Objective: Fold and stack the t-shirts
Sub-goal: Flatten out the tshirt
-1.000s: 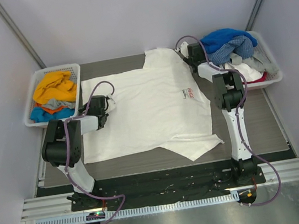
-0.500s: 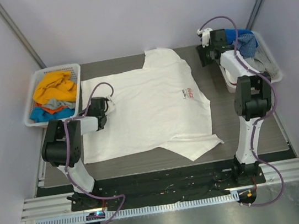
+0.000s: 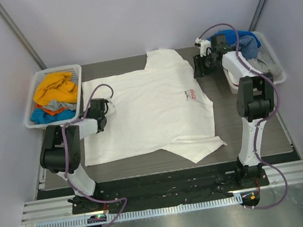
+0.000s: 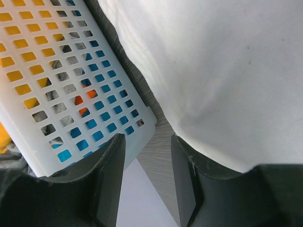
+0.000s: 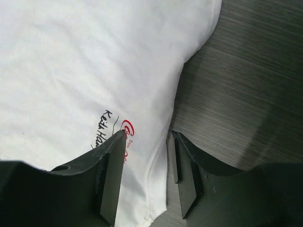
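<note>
Standing parted and empty, left hand (image 4: 147, 142) and right hand (image 5: 147, 137) flank the smooth white t-shirt (image 3: 151, 108) on the grained table (image 3: 221, 88).

Counted: 1 spread white t-shirt (image 3: 151, 108), 2 baskets (image 3: 58, 69), 2 arms (image 3: 61, 151).

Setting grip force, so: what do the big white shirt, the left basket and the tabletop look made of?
White t-shirt: soft matte knit, likely cotton; it wrinkles and has a stitched hem. Left basket: white moulded plastic, slightly glossy, with square holes. Tabletop: dark wood-grain, probably laminate; matte streaks.
</note>
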Robot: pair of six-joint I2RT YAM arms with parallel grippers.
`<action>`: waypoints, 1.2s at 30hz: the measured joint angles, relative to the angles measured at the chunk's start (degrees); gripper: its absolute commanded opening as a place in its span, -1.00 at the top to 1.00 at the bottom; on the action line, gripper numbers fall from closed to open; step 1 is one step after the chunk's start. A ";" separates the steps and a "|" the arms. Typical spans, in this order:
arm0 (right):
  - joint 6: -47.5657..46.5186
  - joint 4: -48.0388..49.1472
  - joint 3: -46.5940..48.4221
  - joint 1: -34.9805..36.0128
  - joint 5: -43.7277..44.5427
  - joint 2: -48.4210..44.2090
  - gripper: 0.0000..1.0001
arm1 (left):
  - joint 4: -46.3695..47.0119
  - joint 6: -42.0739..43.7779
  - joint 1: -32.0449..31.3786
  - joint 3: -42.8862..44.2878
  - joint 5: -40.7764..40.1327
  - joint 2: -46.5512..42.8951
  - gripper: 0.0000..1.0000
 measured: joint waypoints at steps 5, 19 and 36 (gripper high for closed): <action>-0.11 -1.25 0.61 -0.02 -1.36 3.52 0.03 | -0.26 -0.02 0.00 -0.26 0.50 -0.79 0.04; -2.84 -2.49 7.39 0.72 -0.59 12.59 0.06 | -1.07 -0.59 0.02 -1.01 0.74 -1.16 0.04; -6.97 2.03 5.22 8.46 15.43 11.98 0.98 | -0.50 -1.20 0.02 -2.56 0.74 -1.16 0.04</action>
